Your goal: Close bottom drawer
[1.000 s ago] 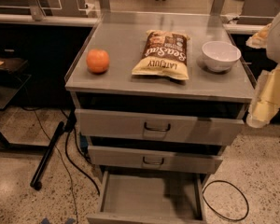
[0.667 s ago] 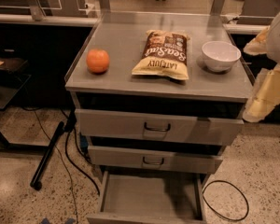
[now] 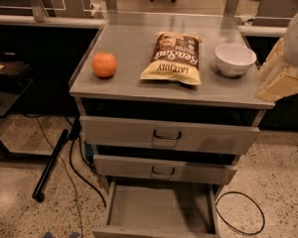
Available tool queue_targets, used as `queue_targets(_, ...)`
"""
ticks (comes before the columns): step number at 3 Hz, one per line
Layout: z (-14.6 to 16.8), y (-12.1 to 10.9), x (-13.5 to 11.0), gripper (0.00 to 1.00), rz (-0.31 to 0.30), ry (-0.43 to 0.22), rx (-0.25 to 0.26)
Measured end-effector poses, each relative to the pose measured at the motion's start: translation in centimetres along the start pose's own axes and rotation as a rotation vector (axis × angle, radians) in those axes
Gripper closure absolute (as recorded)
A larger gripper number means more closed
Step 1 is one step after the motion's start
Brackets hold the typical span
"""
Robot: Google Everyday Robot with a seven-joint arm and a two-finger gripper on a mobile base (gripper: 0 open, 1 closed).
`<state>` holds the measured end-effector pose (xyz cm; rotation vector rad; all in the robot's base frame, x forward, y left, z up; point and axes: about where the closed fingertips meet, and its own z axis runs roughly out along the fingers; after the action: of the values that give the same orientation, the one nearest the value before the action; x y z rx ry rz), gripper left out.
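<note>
Three drawers on this cabinet (image 3: 134,86), only the bottom one open. The bottom drawer (image 3: 159,208) is pulled out, at lower centre of frame. My gripper (image 3: 280,76) hangs high at the right edge, just beside the bowl (image 3: 235,58); open or closed, I can't tell. Risks as I see them: swinging down clips that bowl, or I land high, shove the middle drawer (image 3: 164,170) and leave the bottom one out.

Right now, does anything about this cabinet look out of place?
The bottom drawer hangs wide open, tray showing, while the top drawer and middle drawer sit shut. The end effector is at the right edge, beside the countertop.
</note>
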<state>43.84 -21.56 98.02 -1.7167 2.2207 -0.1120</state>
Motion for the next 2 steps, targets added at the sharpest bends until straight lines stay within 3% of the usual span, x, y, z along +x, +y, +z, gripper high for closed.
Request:
queue_targets(1,0.0,0.0,0.0,0.87,0.0,0.0,0.0)
queue_targets(2,0.0,0.0,0.0,1.0,0.0,0.0,0.0)
